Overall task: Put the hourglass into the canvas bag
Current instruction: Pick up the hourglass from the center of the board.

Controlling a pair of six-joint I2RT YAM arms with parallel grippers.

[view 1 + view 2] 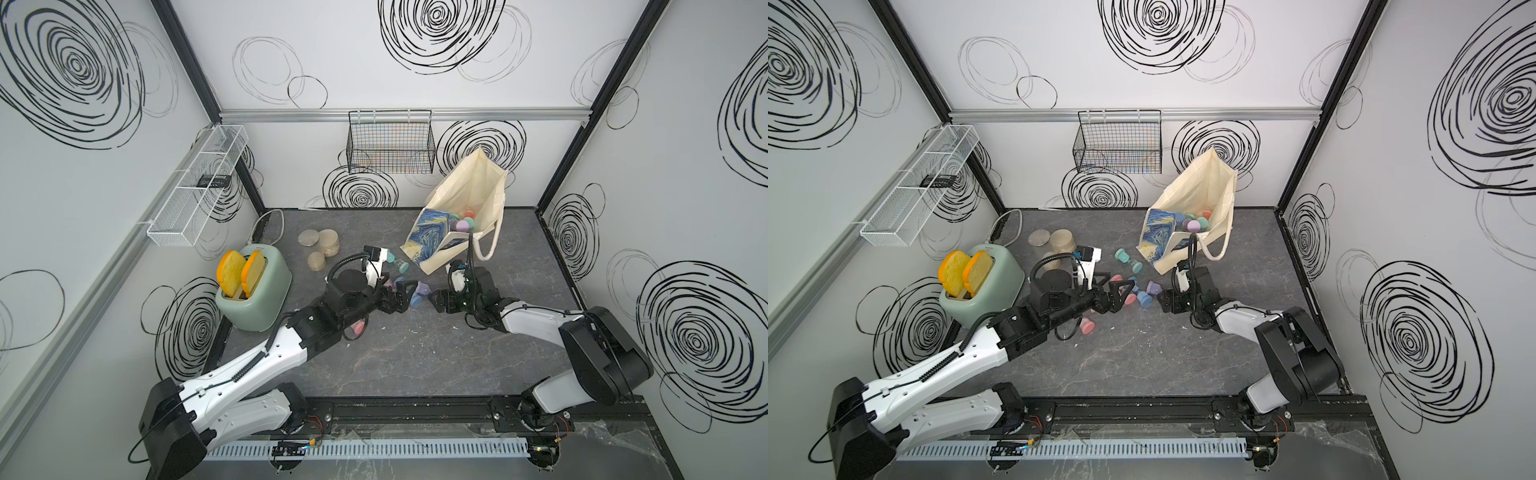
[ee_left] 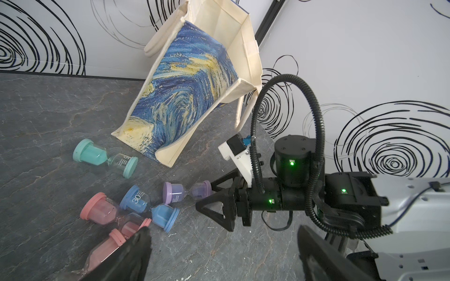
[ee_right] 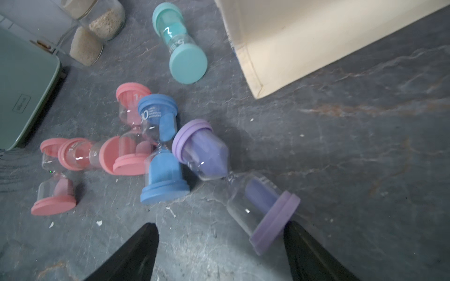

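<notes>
The step in hand was the approach to pick up: the purple hourglass (image 3: 233,180) lay on its side near the middle of the table (image 1: 415,353), not yet gripped. The right tool (image 3: 220,226) hung low over the table with its jaws spread wide and nothing between them. The near cap of the purple hourglass sat just beside one finger, possibly touching it, so the body lay off the centre line of the gap and slanted away from the tool. The far cap rested against a blue hourglass (image 3: 163,150) in a loose cluster with pink ones. The next move would likely call for a small sideways correction and an advance until the glass body sat between the jaws, then a closing. The left tool (image 1: 1120,292) was also spread open and empty at the opposite side of the cluster. The canvas bag (image 1: 469,195) leaned near the far edge, toward the far right corner, with its mouth open.
</notes>
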